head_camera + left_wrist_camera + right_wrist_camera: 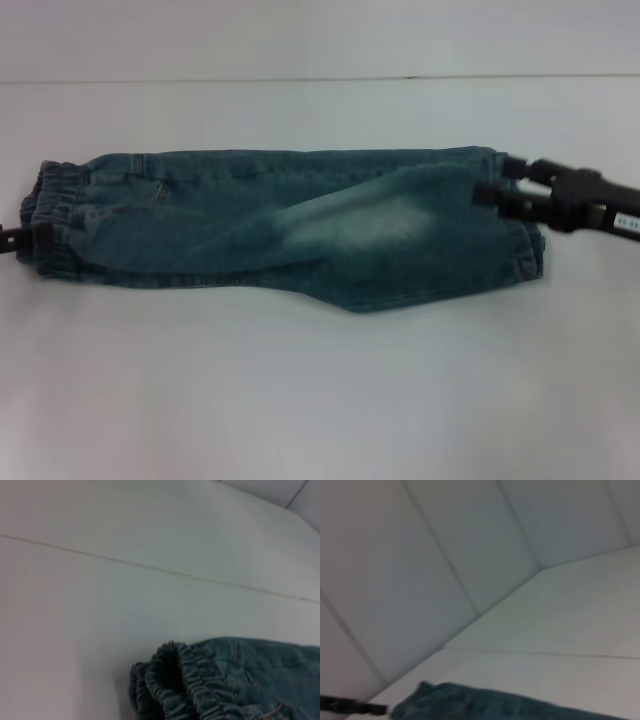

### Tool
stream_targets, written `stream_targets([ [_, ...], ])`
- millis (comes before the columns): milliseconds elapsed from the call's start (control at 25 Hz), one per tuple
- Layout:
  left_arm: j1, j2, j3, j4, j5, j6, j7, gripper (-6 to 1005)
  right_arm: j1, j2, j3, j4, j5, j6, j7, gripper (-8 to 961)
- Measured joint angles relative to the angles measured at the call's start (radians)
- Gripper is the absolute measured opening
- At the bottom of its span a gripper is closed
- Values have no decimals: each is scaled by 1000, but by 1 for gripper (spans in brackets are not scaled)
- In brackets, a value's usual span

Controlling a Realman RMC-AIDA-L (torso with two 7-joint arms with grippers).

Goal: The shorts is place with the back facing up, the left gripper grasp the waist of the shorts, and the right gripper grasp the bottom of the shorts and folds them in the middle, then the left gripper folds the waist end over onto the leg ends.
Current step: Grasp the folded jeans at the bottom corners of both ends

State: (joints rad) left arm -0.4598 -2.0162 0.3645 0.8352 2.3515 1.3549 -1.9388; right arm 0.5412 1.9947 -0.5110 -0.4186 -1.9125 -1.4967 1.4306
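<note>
The blue denim shorts (290,225) lie flat across the table, folded lengthwise, with the elastic waist (55,220) at the left and the leg ends (520,240) at the right. Only a dark sliver of my left gripper (14,238) shows at the left edge, right against the waistband. The left wrist view shows the bunched waistband (175,685) close up. My right gripper (500,180) reaches in from the right over the top corner of the leg ends, its two fingers apart and open. In the right wrist view, part of the denim (470,705) is visible.
The white table (320,390) stretches around the shorts, with a seam line (320,78) across the back. A pale panelled wall (420,555) stands behind it.
</note>
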Motion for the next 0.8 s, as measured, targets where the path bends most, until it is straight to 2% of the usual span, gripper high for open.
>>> stream_targets([
  [80,1,-2,7,1,13,-14,28,921,0,-6,-27,-6,-18,-68,12,960],
  [240,0,-8,57,1,28,-78,49,920,11,-6,-86,-31,-63,-149,58,958],
  [320,0,-15,99,1,29,-129,65,920,13,0,-96,-35,-69,-155,65,957],
  [800,-22,-19,204,-7,32,-199,68,918,14,12,-130,-36,-71,-172,84,955],
])
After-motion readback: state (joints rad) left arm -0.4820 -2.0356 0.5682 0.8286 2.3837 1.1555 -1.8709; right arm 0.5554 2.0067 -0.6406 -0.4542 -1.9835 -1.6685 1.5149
